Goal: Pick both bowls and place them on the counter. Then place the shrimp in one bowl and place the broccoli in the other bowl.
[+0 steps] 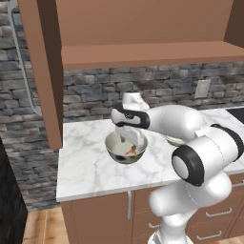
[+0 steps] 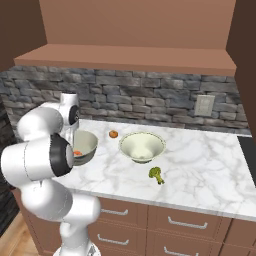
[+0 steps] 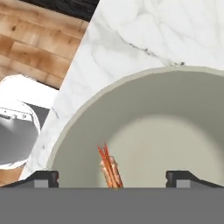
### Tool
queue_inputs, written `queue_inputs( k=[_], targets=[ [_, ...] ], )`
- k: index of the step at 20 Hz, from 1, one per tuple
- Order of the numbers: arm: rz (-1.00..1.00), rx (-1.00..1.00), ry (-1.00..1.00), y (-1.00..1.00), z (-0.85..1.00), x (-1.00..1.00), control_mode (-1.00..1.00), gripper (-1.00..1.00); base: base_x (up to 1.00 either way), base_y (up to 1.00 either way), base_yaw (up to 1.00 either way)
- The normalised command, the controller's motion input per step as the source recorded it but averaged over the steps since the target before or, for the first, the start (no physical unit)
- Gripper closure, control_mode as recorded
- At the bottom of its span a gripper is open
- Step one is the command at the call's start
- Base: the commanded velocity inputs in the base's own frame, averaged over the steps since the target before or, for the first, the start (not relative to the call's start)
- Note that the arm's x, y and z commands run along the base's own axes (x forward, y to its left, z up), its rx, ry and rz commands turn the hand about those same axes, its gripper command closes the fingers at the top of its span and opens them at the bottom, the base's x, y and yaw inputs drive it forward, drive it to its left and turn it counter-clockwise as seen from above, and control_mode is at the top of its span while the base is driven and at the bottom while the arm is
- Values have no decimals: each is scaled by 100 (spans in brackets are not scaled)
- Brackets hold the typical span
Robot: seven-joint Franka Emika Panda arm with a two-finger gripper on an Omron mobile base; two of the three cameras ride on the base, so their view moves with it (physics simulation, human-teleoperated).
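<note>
The large grey-green bowl (image 1: 114, 152) (image 2: 90, 142) stands on the white marble counter (image 1: 86, 164) (image 2: 205, 165). The orange shrimp (image 3: 110, 168) (image 1: 131, 151) (image 2: 77, 153) lies on this bowl's pale inside (image 3: 175, 113). My gripper (image 1: 127, 143) (image 3: 112, 179) hangs just above it, open, with its fingertips (image 3: 43, 178) wide on either side of the shrimp and not touching it. To the right stands the smaller cream-green bowl (image 2: 142, 146), upright with nothing in it. The green broccoli (image 2: 157, 174) lies on the counter in front of that bowl.
A small orange-brown ball (image 2: 113, 134) sits on the counter between the two bowls, toward the stone wall. A brown wooden shelf (image 1: 143, 53) overhangs the counter. A wall outlet (image 2: 203, 105) is at the back right. A dark cooktop edge (image 2: 248, 155) borders the counter's right.
</note>
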Motion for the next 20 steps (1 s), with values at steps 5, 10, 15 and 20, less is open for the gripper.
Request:
queue_inputs(
  k=[5, 10, 15, 20],
  targets=[
    [-2, 0, -10, 0, 50, -8, -100, -100, 0, 0, 0],
    [-11, 0, -5, -13, 10, -49, -100, -100, 0, 0, 0],
    [-24, 0, -8, -29, 3, -75, -100, -100, 0, 0, 0],
    [-33, 0, -6, -41, 40, -53, -100, -100, 0, 0, 0]
  ],
)
